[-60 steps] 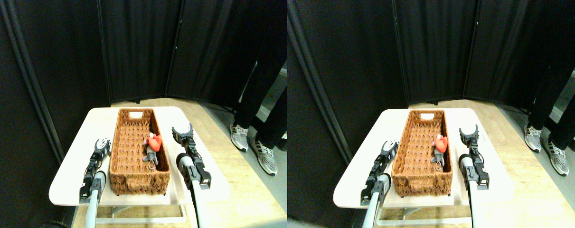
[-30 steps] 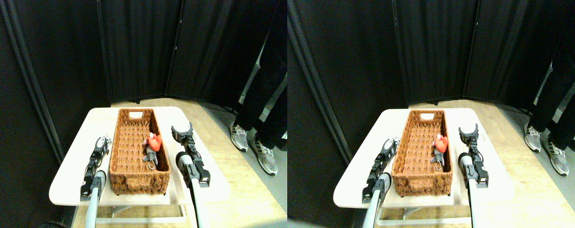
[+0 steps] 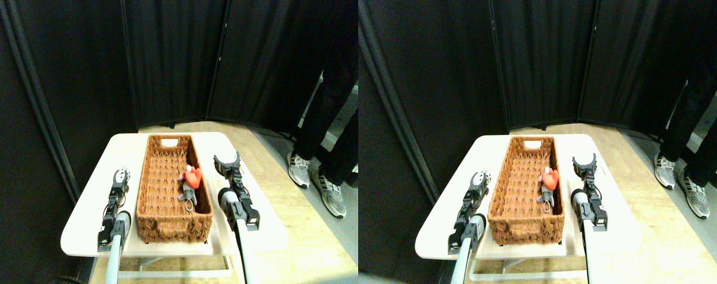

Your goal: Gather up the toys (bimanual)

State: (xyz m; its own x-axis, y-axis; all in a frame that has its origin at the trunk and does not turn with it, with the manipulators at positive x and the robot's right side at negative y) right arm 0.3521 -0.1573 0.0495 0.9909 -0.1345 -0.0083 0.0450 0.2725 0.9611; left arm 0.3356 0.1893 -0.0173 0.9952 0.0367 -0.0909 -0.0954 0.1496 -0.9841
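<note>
While the red heart toy [image 3: 193,176] and a grey toy [image 3: 185,190] already lie in the basket [image 3: 163,220], the right pincer [image 3: 227,164] gapes wide and empty, and the left pincer [image 3: 121,177], jaws unreadable, sits at a spotted toy [image 3: 125,173] not yet collected from the counter [image 3: 86,222].

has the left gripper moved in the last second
Yes. The left gripper has shifted to the robot's left, away from the basket wall it was close beside; the basket itself has stayed put on the table.
</note>
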